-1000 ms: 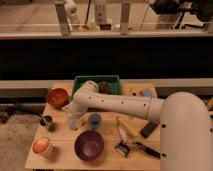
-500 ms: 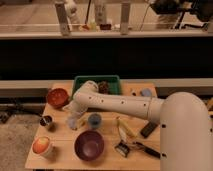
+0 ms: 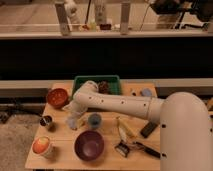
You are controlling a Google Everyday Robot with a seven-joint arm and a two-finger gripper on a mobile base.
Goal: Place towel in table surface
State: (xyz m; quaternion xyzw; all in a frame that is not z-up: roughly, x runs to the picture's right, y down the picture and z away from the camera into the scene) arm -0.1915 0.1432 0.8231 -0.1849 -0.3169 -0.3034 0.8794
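Note:
The table surface (image 3: 107, 131) is a light wooden top that fills the lower middle of the camera view. My white arm reaches across it from the right. My gripper (image 3: 74, 116) points down at the table's left-middle, between a metal cup and a small blue cup. A pale bunched thing, which looks like the towel (image 3: 75, 123), hangs at the gripper's tip and reaches down to the tabletop. It blends with the gripper, so its outline is unclear.
A green tray (image 3: 80, 82) with a brown object (image 3: 104, 87) stands at the back. A red bowl (image 3: 57, 97), metal cup (image 3: 46, 121) and orange-and-white object (image 3: 42, 145) are on the left. A blue cup (image 3: 94, 120), purple bowl (image 3: 89, 145), banana (image 3: 125, 129) and dark tools (image 3: 142, 149) lie in front.
The gripper end with the pale bundle has not moved. Everything else stays where it was.

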